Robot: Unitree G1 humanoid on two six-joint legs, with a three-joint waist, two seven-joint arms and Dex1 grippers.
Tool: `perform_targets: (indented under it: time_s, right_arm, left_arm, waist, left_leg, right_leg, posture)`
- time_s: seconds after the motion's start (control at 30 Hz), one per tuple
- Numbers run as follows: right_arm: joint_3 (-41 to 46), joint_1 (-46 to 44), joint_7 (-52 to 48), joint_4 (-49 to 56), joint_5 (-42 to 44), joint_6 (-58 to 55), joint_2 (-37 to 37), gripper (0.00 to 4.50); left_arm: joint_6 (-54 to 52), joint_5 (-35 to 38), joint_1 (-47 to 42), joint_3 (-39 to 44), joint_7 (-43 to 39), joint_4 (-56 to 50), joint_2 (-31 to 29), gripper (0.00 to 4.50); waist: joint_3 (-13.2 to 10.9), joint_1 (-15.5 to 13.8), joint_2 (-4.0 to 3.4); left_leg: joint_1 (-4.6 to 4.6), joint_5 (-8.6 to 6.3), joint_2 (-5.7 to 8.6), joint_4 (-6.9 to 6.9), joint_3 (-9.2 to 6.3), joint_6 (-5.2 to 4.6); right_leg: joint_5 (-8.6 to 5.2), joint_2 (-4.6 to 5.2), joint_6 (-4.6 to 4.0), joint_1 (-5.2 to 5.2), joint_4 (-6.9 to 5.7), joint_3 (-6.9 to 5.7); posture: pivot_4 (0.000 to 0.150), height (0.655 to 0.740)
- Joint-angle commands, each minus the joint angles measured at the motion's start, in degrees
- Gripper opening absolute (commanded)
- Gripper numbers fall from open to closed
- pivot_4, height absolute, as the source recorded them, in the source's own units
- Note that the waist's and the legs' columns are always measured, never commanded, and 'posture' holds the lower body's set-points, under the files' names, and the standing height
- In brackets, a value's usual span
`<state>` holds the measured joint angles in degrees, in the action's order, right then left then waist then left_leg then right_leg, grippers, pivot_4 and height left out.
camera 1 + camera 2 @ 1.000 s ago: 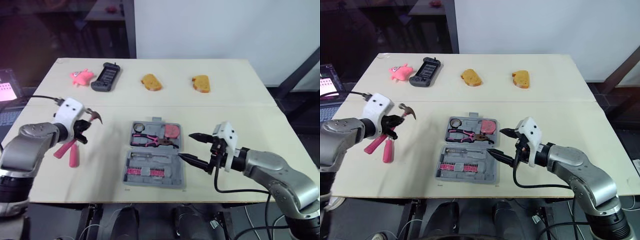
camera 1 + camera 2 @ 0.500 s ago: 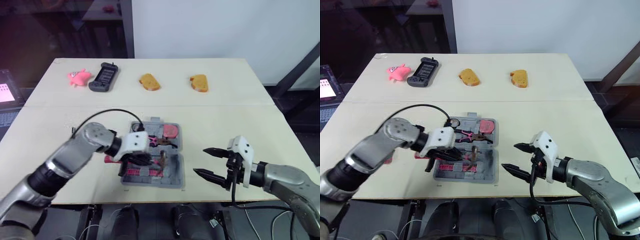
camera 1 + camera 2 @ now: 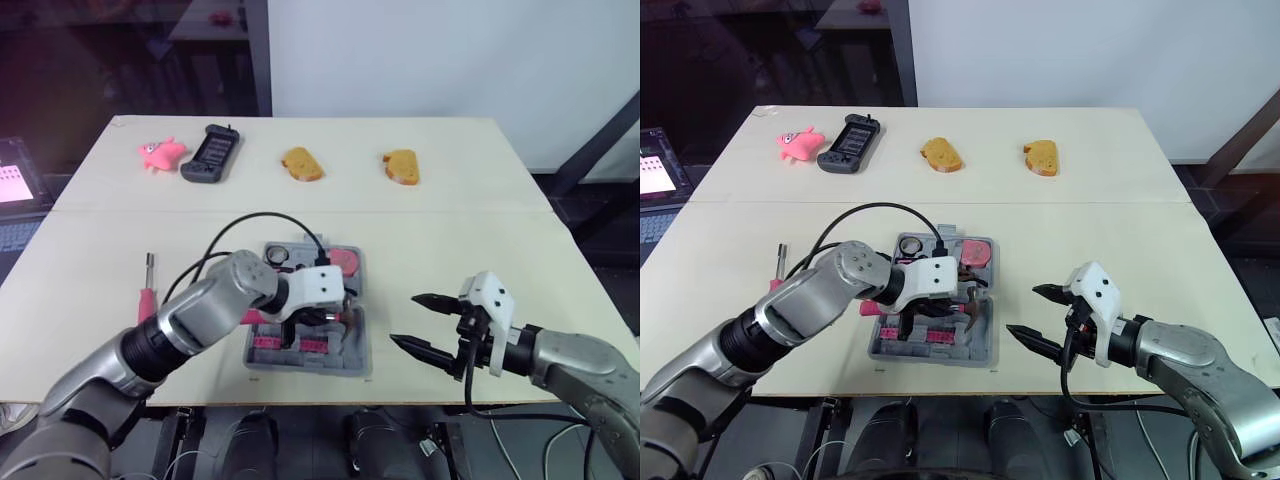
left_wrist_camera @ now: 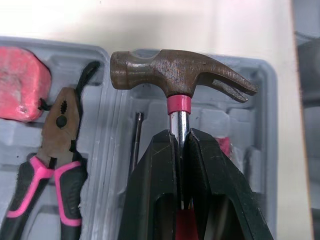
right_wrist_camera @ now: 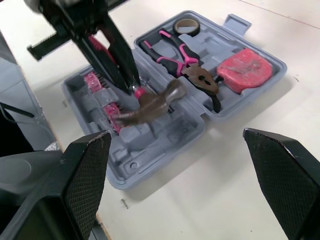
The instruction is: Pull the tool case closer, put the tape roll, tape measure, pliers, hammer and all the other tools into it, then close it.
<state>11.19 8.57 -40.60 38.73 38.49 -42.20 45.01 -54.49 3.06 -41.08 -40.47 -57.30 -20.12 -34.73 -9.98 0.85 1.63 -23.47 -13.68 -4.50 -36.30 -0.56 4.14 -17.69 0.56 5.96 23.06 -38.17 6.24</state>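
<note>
The grey tool case (image 3: 356, 346) lies open at the table's middle. Its far half holds the tape roll (image 3: 277, 257), the pink tape measure (image 3: 346, 260) and the pink-handled pliers (image 4: 55, 150). My left gripper (image 4: 181, 145) is shut on the hammer (image 4: 182, 75) just below its brown head, holding it over the case's near half. A pink-handled screwdriver (image 3: 149, 285) rests on the table left of the case. My right gripper (image 3: 405, 320) stands open to the right of the case, clear of it, with nothing between its fingers.
Along the far edge lie a pink toy (image 3: 160, 152), a black handheld device (image 3: 210, 153) and two bread pieces (image 3: 302, 164) (image 3: 401, 166). A laptop (image 3: 15, 185) sits off the table's left side.
My left arm swung from the table's left side over to the case, carrying the hammer. The right gripper drew back from the case toward the near right, staying open.
</note>
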Motion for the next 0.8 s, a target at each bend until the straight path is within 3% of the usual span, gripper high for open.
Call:
perform_targets:
  time_s: [0.03,0.43,0.8]
  right_arm:
    - [0.46,0.43,1.04,2.9,0.65,0.65,-0.87,4.5]
    - [-0.48,0.85,3.9,4.77,1.28,-0.32,-2.24,4.5]
    - [-0.36,1.85,5.15,5.73,2.23,-0.9,-2.59,4.5]
  left_arm:
    - [1.67,-1.17,-1.35,-0.94,0.58,0.34,1.32,0.03]
    - [11.24,-5.13,-1.11,-4.01,0.19,11.37,5.87,0.03]
    - [14.73,-6.44,1.49,-3.67,-1.58,13.88,7.32,0.03]
  waist:
    - [0.0,-0.07,0.0]
    - [0.0,-0.13,0.0]
    - [0.01,-0.24,-0.02]
  left_leg:
    - [0.0,0.0,0.0,0.0,0.0,0.0]
    - [0.0,0.0,0.01,-0.05,0.0,0.0]
    - [0.05,0.0,0.0,-0.12,-0.03,0.0]
  right_leg:
    - [0.0,0.0,0.0,0.0,0.0,0.0]
    - [0.0,0.0,0.0,-0.04,0.0,-0.01]
    - [0.0,0.01,0.0,-0.17,0.01,-0.03]
  posture:
    - [0.15,0.74]
    - [0.15,0.74]
    - [0.15,0.74]
